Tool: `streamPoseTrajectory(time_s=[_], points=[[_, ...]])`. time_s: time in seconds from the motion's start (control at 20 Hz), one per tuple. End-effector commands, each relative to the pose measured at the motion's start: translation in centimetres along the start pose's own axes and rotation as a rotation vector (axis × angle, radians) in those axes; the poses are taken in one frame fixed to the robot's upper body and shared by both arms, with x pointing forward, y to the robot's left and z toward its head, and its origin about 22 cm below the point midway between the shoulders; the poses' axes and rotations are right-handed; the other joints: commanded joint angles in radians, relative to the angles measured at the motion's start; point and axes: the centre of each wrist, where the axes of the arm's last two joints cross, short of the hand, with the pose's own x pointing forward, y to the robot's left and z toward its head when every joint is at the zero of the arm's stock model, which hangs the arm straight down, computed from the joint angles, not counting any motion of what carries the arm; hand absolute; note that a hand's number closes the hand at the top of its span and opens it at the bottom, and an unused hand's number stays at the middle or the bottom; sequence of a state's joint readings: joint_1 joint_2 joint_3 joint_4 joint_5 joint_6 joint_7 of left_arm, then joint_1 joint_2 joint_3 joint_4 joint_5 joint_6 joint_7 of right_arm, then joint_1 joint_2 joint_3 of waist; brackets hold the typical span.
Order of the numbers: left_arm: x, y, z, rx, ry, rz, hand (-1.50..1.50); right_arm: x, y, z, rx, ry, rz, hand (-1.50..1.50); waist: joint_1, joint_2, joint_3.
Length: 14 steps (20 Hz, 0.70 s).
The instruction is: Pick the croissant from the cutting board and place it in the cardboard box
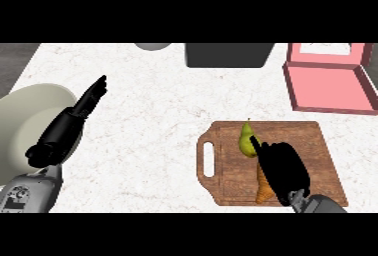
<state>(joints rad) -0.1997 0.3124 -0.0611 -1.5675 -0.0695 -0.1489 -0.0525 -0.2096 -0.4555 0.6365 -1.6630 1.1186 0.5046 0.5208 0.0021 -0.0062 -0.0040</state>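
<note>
A brown wooden cutting board [310, 137] with a handle slot lies at the lower right of the counter. On it a green pear [246, 137] stands near the board's back edge, left of its middle. An orange-brown croissant [263, 189] shows just below and left of my right hand [284, 167], which hangs over it with fingers pointing up the view and covers most of it. Whether the fingers touch it cannot be told. The pink cardboard box [328, 85] sits open at the upper right. My left hand [87, 100] rests open at the left, fingers straight.
A large cream plate [22, 120] lies at the left edge under my left forearm. A dark grey container [227, 55] stands at the back centre, a grey round object [153, 46] beside it. White marbled counter spreads between plate and board.
</note>
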Motion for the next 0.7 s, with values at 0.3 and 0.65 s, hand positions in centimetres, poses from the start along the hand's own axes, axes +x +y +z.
streamPoseTrajectory(time_s=[0.3, 0.65], points=[[0.5, -0.2, -0.6, 0.001, -0.013, 0.01, 0.0, 0.2, 1.9, 0.9, -0.115, -0.499, 0.0, 1.5, 0.016, 0.008, 0.007], [0.0, -0.2, -0.9, 0.008, -0.002, 0.017, 0.0, -3.7, 0.0, 2.4, -0.309, -1.036, -0.127, 1.5, 0.002, 0.015, 0.009]])
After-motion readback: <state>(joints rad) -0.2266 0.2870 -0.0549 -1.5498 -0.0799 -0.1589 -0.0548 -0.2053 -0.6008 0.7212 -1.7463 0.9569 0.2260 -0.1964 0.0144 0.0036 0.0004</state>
